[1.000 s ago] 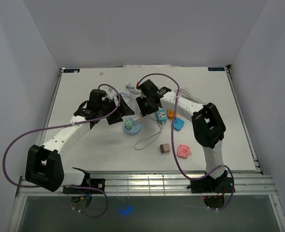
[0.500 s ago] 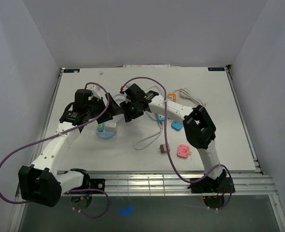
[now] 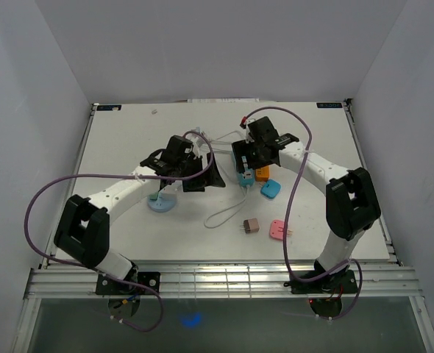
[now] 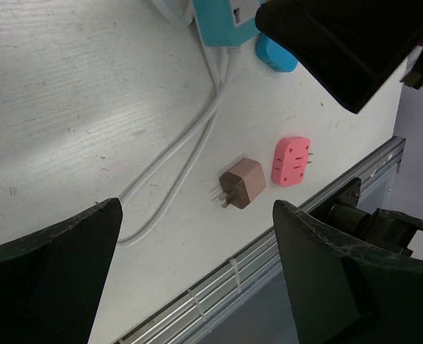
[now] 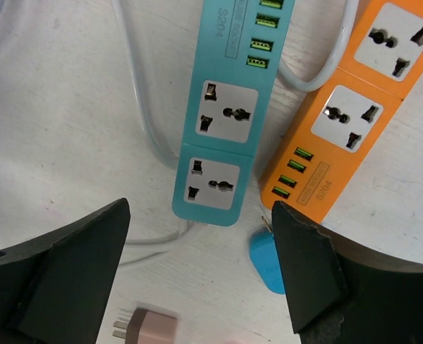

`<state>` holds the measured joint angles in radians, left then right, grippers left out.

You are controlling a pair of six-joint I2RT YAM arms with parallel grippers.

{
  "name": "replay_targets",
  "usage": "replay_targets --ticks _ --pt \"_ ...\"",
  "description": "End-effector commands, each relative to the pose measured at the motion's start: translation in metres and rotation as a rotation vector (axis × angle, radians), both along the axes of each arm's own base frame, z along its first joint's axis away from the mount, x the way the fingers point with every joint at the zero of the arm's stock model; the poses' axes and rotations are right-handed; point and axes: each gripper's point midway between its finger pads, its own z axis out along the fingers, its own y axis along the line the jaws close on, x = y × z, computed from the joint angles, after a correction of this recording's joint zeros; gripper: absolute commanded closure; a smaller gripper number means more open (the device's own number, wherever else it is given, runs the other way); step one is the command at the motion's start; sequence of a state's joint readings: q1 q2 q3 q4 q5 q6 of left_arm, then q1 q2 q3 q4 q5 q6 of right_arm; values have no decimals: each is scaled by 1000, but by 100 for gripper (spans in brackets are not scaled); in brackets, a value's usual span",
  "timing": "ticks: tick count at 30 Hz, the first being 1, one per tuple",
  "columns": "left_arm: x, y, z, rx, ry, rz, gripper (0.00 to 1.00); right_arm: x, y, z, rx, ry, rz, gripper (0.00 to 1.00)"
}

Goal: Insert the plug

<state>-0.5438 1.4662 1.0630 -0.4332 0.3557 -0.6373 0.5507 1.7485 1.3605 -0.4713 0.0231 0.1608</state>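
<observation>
Three loose plugs lie on the white table: a brown one (image 3: 251, 226) (image 4: 244, 183) with its prongs pointing left, a pink one (image 3: 279, 230) (image 4: 292, 161) and a blue one (image 3: 271, 189) (image 5: 269, 261). A teal power strip (image 3: 244, 175) (image 5: 222, 143) and an orange power strip (image 3: 262, 173) (image 5: 348, 122) lie side by side, sockets up. My right gripper (image 3: 243, 158) (image 5: 201, 208) hovers open over the near end of the teal strip, holding nothing. My left gripper (image 3: 210, 179) (image 4: 197, 206) is open and empty, left of the strips.
A white cable (image 3: 228, 209) (image 4: 183, 143) loops from the teal strip toward the front. A pale blue round piece with a green part on it (image 3: 160, 200) sits under the left arm. The table's front rail (image 4: 219, 287) is close to the brown plug.
My right gripper has swung right to above the power strips and opened wide. My left gripper has moved right toward the table's middle, still open.
</observation>
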Motion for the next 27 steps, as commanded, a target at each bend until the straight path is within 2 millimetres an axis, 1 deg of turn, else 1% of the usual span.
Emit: replay_targets --ticks 1,2,3,4,6,7,8,9,11,12,13,15,16,17,18,19,20,22,23,25,26,27 --pt "11 -12 -6 -27 3 -9 3 12 3 -3 -1 -45 12 14" --pt "12 -13 -13 -26 15 -8 3 15 5 -3 3 -48 12 14" --pt "11 -14 -20 -24 31 -12 3 17 7 -9 -1 -34 15 14" --pt "12 -14 -33 -12 60 -8 3 19 8 -10 -2 -33 13 14" --pt "13 -11 -46 4 90 1 4 23 9 -16 -5 -25 11 14" --pt "16 -8 -52 13 98 12 4 25 10 -17 -5 -24 10 14" --pt "16 -4 -63 36 122 25 4 28 11 -18 -5 -24 8 14" --pt "19 -1 -68 51 129 41 4 29 11 -24 -14 -15 4 14" --pt "27 12 -82 88 145 90 4 32 11 -28 -16 -11 -1 15" --pt "29 18 -86 96 155 106 5 35 12 -32 -16 0 -7 16" --pt "37 27 -88 92 158 134 5 36 13 -35 -15 4 -7 17" --pt "46 42 -97 110 175 172 5 40 15 -40 -17 14 -10 18" --pt "57 58 -101 116 186 220 5 40 14 -42 -19 19 -16 18" --pt "63 67 -104 119 189 240 6 40 14 -43 -19 22 -17 18" --pt "67 75 -112 132 208 259 6 40 15 -47 -24 28 -18 18" --pt "81 89 -110 132 201 302 6 39 15 -50 -22 37 -16 18" --pt "88 95 -110 137 197 322 6 39 16 -52 -20 41 -12 19" --pt "100 113 -118 180 211 381 7 37 16 -56 -21 53 -9 24" --pt "111 119 -113 191 200 405 7 35 15 -60 -27 60 -5 26" --pt "126 133 -117 215 201 457 7 28 20 -61 -4 83 21 34" --pt "138 134 -107 202 175 465 7 22 19 -66 -6 95 32 36" --pt "143 135 -105 197 169 469 7 19 24 -63 5 86 45 40"
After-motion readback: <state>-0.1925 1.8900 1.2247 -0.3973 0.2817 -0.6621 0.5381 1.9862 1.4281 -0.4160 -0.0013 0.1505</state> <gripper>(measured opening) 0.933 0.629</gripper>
